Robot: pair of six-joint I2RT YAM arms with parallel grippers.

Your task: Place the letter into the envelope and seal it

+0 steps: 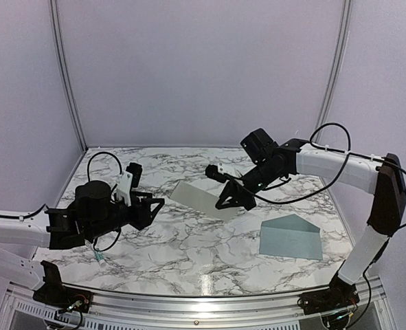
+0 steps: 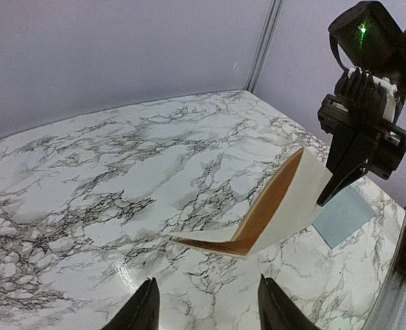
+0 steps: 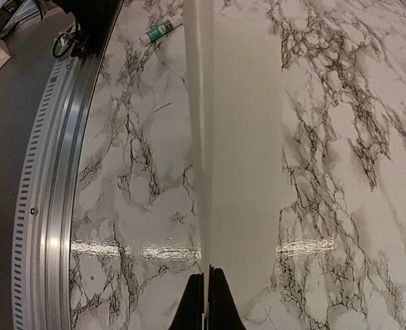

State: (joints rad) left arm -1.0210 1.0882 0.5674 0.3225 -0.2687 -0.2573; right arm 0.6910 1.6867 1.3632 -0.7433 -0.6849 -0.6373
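envelope [image 2: 345,218] partly behind letter [image 2: 288,206], tube [image 3: 163,29] label unreadable

- We see a white marble-patterned table [image 1: 189,254] with dark veins and a metal rail [image 1: 189,302] along its near edge.
- The blue-grey envelope [image 1: 290,238] lies flat at near right, its flap open.
- A small green-and-white tube [image 3: 163,29] lies near the left front edge.

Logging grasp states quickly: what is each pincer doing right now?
Left pincer: open, empty.
Right pincer: closed on the folded cream letter.
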